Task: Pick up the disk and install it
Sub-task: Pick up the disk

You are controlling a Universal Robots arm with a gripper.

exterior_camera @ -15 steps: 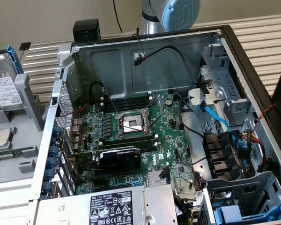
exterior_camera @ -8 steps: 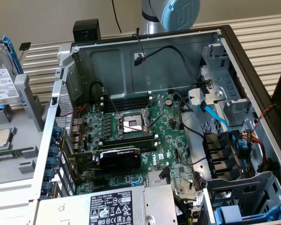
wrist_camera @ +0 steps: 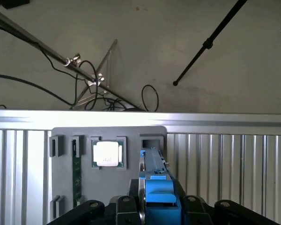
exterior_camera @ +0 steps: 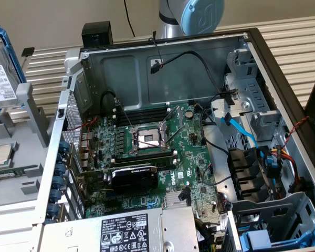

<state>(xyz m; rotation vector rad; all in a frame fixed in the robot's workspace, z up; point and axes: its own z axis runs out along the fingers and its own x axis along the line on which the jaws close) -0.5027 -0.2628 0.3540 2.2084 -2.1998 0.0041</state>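
The disk (exterior_camera: pixel 1 68) is held on edge above the grey holder tray (exterior_camera: pixel 21 173) at the exterior view's far left, silver with a white label and a blue carrier frame. In the wrist view the disk (wrist_camera: pixel 154 168) is seen edge-on, its blue carrier running straight toward the camera. My gripper (wrist_camera: pixel 155 199) straddles that near edge, and its black jaws lie against both sides of the carrier. The arm's blue joint (exterior_camera: pixel 199 13) shows behind the case.
The open computer case (exterior_camera: pixel 262 58) fills the middle, with motherboard (exterior_camera: pixel 147 147), cables and a grey power-supply box (exterior_camera: pixel 142 231). A drive cage with blue parts (exterior_camera: pixel 262 239) sits at the lower right. The holder tray (wrist_camera: pixel 65 178) carries a square CPU chip (wrist_camera: pixel 107 153) and a green memory stick (wrist_camera: pixel 76 176).
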